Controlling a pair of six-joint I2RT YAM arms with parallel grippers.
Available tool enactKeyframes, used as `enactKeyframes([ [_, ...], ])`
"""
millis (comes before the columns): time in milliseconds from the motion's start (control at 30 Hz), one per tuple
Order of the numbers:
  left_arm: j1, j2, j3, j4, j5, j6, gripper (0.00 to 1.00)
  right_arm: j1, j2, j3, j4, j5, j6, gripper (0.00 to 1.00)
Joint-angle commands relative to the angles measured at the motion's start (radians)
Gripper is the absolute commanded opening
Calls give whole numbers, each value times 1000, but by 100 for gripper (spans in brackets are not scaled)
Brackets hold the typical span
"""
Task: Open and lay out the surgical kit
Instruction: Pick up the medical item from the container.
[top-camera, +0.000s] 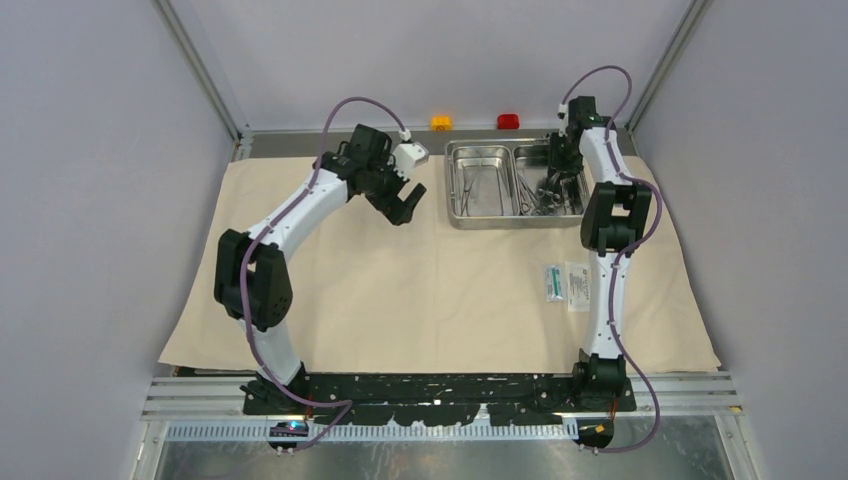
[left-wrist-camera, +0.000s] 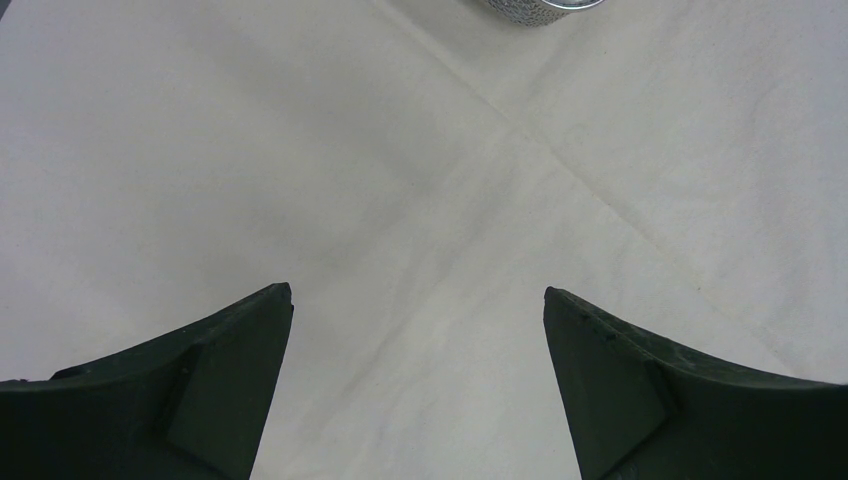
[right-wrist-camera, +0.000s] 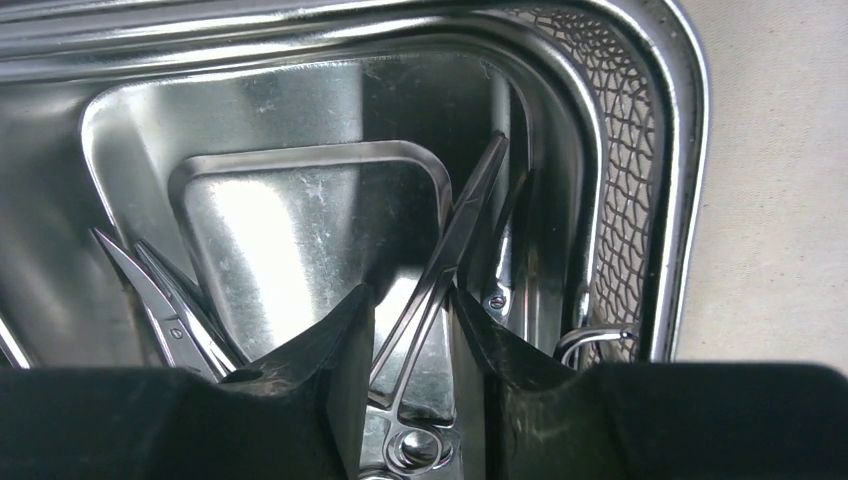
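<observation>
Cloth: the big beige cloth (top-camera: 400, 300) lies spread flat, creased in crossing fold lines, and carries the tray and the packets.
Tray: the shiny two-compartment steel tray (top-camera: 515, 222) sits at the far side of the cloth, right of centre.
Left compartment: a few slim steel instruments (top-camera: 478, 190) lie lengthwise on its floor; their kinds cannot be told.
Right compartment: a tangle of ring-handled instruments, with the right gripper (top-camera: 555, 183) lowered among them.
Right fingers: the fingers (right-wrist-camera: 340, 340) stand close on either side of a ring-handled clamp (right-wrist-camera: 455, 235), its tip leaning up the tray wall; whether they press on it cannot be told.
Beside the clamp: a scissor-like pair of curved blades (right-wrist-camera: 165, 310) to one side, another instrument's blades and pivot screw by the wall on the other.
Left gripper: the left gripper (top-camera: 405, 208) hovers over bare cloth just left of the tray.
Left fingers: spread wide (left-wrist-camera: 240, 350), nothing between them.
Packets: two small white/teal packets (top-camera: 565, 283) lie side by side on the cloth, nearer than the tray, beside the right arm.
Blocks: an orange block (top-camera: 441, 122) and a red block (top-camera: 508, 121) sit behind the tray, off the cloth.
</observation>
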Motion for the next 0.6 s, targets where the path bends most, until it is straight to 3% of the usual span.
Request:
enactKeyframes([
  [0,-7,5,23,-2,-9,14,100,-5,23,39,-21,-27,9,37],
  [567,-16,28,48,-19,-26,26,100,42,66,100,12,-25,-42,24],
])
